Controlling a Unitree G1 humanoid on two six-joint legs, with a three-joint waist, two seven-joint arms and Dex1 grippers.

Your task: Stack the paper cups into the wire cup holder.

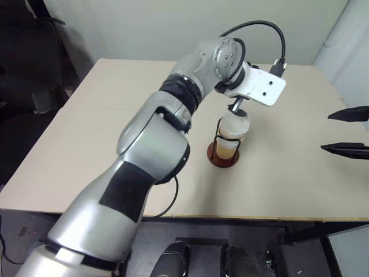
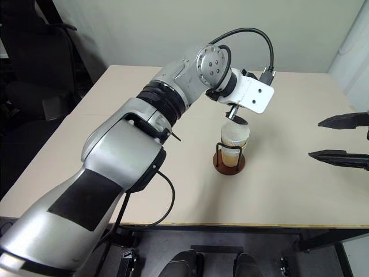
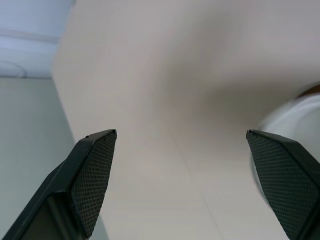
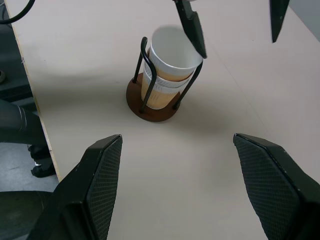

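The paper cups [image 4: 167,65] sit nested in the wire cup holder [image 4: 150,107] near the middle of the table. The top cup leans a little, and its white rim rises above the black wire loops. The same stack [image 1: 230,135] stands on the reddish-brown base [image 1: 222,157] in the head views. My left gripper [image 4: 238,47] hovers just above the stack, open, with one finger [image 4: 192,27] close over the top cup's rim and nothing held. My right gripper [image 1: 326,133] hangs open over the table's right side, well apart from the holder.
The beige table [image 1: 86,144] is bare around the holder. A black office chair [image 1: 29,57] stands off the table's left side. My left arm reaches across the table's middle, and its black cable [image 1: 259,26] loops above the wrist.
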